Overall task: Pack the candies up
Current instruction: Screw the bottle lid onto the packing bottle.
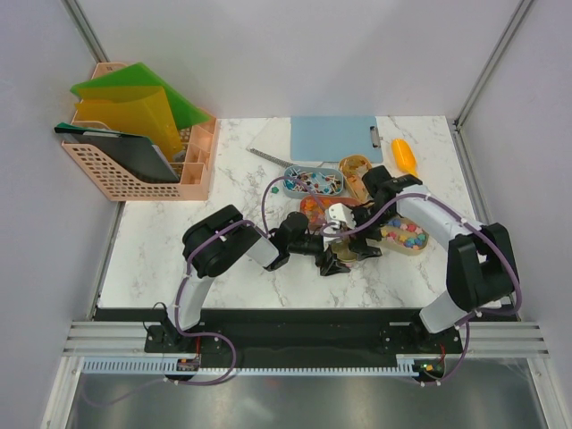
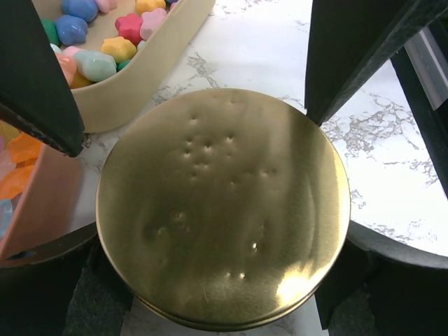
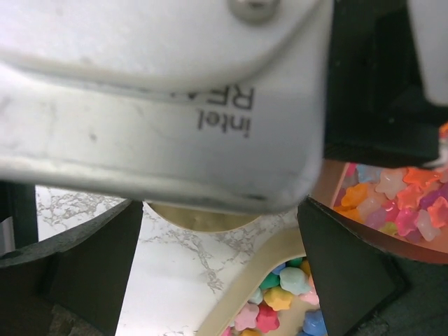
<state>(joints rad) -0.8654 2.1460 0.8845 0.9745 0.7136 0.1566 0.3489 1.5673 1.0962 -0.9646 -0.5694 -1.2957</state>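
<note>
The candies lie in open tins. Pastel bits [image 1: 404, 235] fill a beige oval tin [image 2: 140, 77], also in the left wrist view [image 2: 105, 49] and the right wrist view [image 3: 280, 301]. Orange-red bits [image 1: 313, 207] show at the edge of the right wrist view [image 3: 392, 203]. Small blue, red and white pieces [image 1: 313, 181] sit in a blue tin. My left gripper [image 1: 335, 259] has the round gold lid [image 2: 224, 203] between its fingers, which touch both sides of the rim. My right gripper [image 1: 365, 243] faces it, open and empty [image 3: 217, 273], over bare marble beside the beige tin.
The left wrist's white camera body [image 3: 161, 105] fills the top of the right wrist view. An orange scoop [image 1: 404, 156], a blue clipboard [image 1: 335, 138] and a gold-rimmed tin [image 1: 356, 165] lie at the back. A pink basket with folders [image 1: 143, 152] stands back left.
</note>
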